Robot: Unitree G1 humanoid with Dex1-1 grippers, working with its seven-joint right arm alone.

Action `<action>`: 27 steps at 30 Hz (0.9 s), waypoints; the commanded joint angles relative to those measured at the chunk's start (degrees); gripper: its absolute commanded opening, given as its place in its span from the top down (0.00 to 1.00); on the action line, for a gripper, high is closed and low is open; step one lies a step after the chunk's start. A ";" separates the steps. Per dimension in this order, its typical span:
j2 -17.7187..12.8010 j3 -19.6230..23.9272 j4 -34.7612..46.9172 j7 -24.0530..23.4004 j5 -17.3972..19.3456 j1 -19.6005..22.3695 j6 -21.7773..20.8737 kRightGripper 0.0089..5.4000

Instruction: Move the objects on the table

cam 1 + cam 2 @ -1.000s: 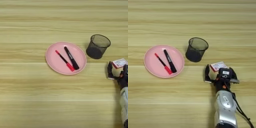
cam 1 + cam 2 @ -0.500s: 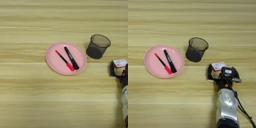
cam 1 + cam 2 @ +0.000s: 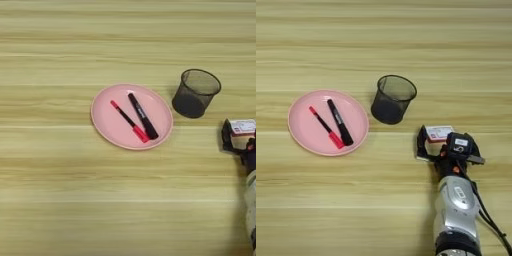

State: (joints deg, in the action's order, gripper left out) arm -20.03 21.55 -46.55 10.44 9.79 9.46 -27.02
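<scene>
Where cropped leftward, silver forearm (image 3: 458, 205) cut off

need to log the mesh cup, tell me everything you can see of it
The cup is a black wire-mesh cup, round, see-through, with a solid rim and a darker base. It stands upright on the table, mouth open, and looks empty. It sits right of the plate, apart from it, and beyond the box at the gripper. Only the table touches it.
</scene>
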 commanded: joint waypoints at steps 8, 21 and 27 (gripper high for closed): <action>-1.53 -2.66 -0.66 1.26 -0.93 1.73 4.92 0.00; -2.62 -1.11 -3.02 -1.12 -0.03 2.57 6.29 0.00; -2.53 -0.56 -3.04 -1.58 0.58 2.62 7.64 0.00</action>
State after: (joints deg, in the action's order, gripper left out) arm -21.44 20.76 -49.22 9.78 10.58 12.47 -22.93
